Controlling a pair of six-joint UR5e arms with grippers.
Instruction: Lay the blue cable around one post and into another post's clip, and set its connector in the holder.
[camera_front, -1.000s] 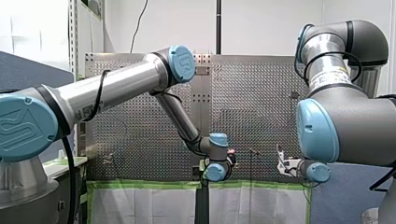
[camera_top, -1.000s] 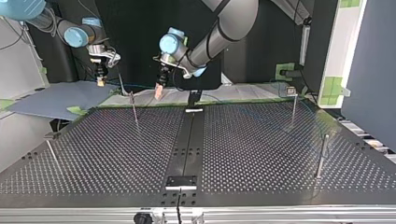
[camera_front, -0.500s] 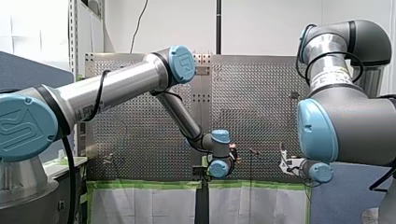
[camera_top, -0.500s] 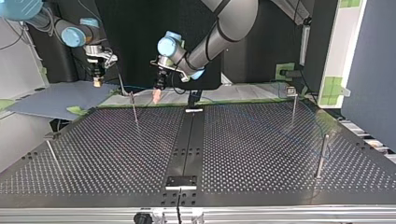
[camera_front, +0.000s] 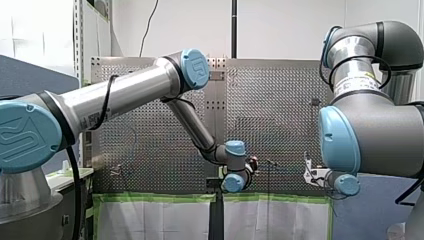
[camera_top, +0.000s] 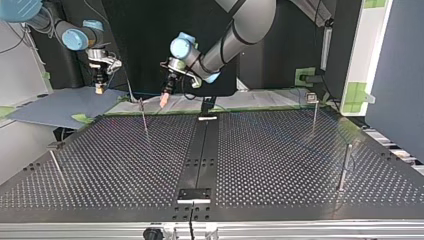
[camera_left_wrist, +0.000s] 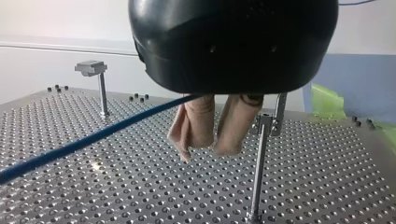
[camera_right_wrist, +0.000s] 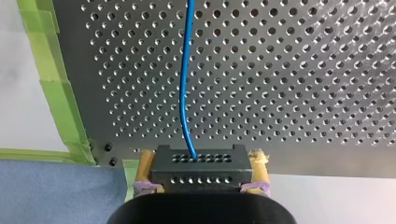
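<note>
**Over the perforated table (camera_left_wrist: 327, 186): blue cable (camera_left_wrist: 93, 137) gripped twice**

Pinched between left gripper's (camera_left_wrist: 208, 149) closed beige pads beside a clip-topped post (camera_left_wrist: 259, 172), likely for steering round it. Clamped between right gripper's (camera_right_wrist: 201, 169) yellow pads: the connector (camera_right_wrist: 201, 161), reserved for later seating.

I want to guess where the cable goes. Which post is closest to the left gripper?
The post at the table's far edge, in the top view's left half, right beside my left gripper. The other three stand much farther off.
</note>
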